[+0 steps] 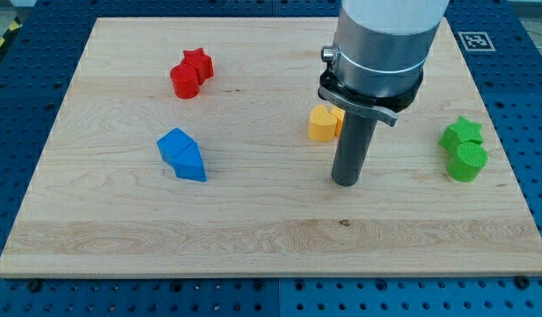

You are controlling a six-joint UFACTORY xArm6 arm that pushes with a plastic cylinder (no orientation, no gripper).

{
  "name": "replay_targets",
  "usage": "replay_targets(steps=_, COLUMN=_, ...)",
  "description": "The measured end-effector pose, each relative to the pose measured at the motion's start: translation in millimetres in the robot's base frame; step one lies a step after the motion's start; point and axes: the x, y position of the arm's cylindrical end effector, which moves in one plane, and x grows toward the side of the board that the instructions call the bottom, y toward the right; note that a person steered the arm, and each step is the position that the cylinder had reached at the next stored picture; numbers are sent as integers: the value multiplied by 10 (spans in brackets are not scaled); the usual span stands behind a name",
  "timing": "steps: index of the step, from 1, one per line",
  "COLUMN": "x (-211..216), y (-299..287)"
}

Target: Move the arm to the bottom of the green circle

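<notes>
The green circle lies near the view's right edge of the wooden board, touching a green star just above it. My tip rests on the board well to the left of the green circle, a little lower than it. A yellow block sits just up and left of the rod, partly hidden behind it.
A red star and a red circle touch each other at the upper left. Two blue blocks lie together left of centre. The arm's grey body covers the board's upper right part.
</notes>
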Motion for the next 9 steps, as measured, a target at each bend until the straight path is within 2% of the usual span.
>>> replay_targets(steps=7, x=24, y=730)
replay_targets(steps=9, x=151, y=1100)
